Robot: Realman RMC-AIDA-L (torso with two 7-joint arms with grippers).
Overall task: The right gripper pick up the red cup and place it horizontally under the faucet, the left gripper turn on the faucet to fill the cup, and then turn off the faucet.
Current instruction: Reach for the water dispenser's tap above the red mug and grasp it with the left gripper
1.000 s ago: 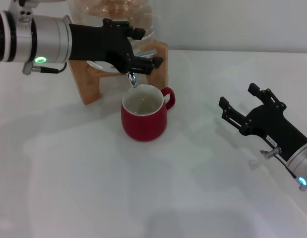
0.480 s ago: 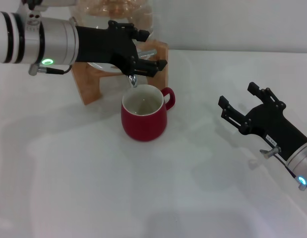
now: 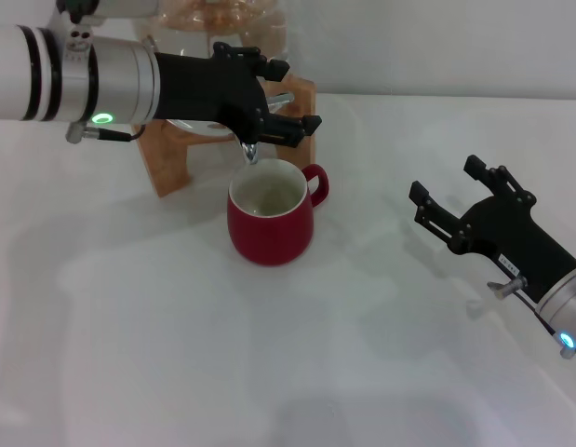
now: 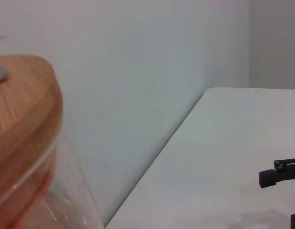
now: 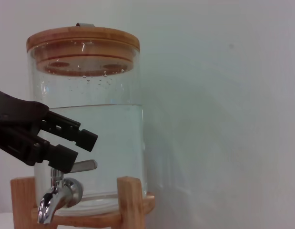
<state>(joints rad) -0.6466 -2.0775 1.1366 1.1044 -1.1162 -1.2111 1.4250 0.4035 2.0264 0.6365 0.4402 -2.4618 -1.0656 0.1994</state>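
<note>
The left gripper [image 3: 286, 98] reaches in from nine o'clock across the front of the jar [image 5: 85, 119] on its wooden stand [image 3: 167, 149], its jaws spread apart, one finger above and one below the faucet [image 5: 61, 191]. In the right wrist view the chrome lever [image 5: 83, 166] pokes out just beside the lower finger; whether that finger touches it I cannot tell. The lever's long axis runs roughly level, pointing out from the jar toward three o'clock, so it lies between the jaws and slightly behind their tips. The spout [image 3: 249, 152] turns down directly over the cup [image 3: 269, 222], which stands upright on the table [image 3: 269, 372] at six o'clock of the faucet, handle toward three o'clock, just clear of the stand's leg. Whether water is running or how full the cup is I cannot tell. The left arm is plainly the nearer one for working the lever. The right gripper [image 3: 450, 200] rests well apart at three o'clock of the cup, jaws released and empty.
</note>
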